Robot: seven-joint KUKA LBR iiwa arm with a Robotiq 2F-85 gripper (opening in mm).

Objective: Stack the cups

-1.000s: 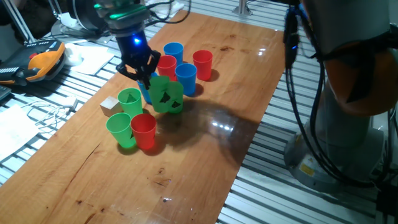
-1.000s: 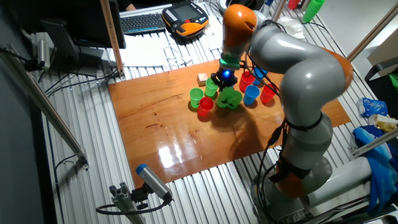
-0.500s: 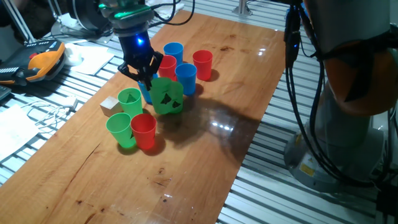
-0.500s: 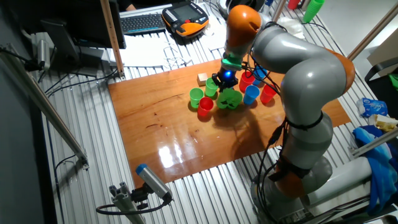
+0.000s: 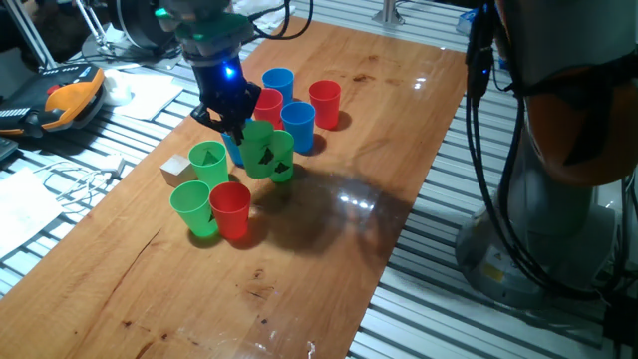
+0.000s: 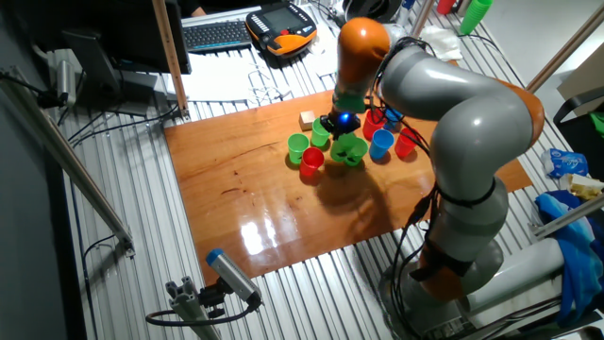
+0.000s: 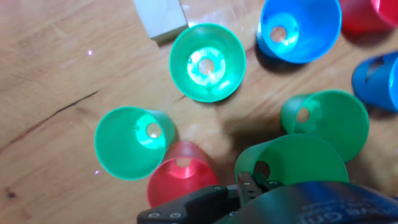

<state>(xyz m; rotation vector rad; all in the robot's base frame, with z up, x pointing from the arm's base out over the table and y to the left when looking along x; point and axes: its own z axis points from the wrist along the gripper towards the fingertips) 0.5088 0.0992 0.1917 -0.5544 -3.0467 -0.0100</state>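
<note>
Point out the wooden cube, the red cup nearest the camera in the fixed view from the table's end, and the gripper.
Wooden cube (image 5: pixel 177 170), fixed view from the table's end, on its top face.
Red cup (image 5: pixel 231 210), same view, on its side wall.
Gripper (image 5: pixel 235 130), same view, midway between the fingertips.

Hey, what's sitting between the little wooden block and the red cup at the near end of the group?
Two upright green cups: one beside the wooden block, the other touching the red cup. The hand view shows both open side up.
</note>
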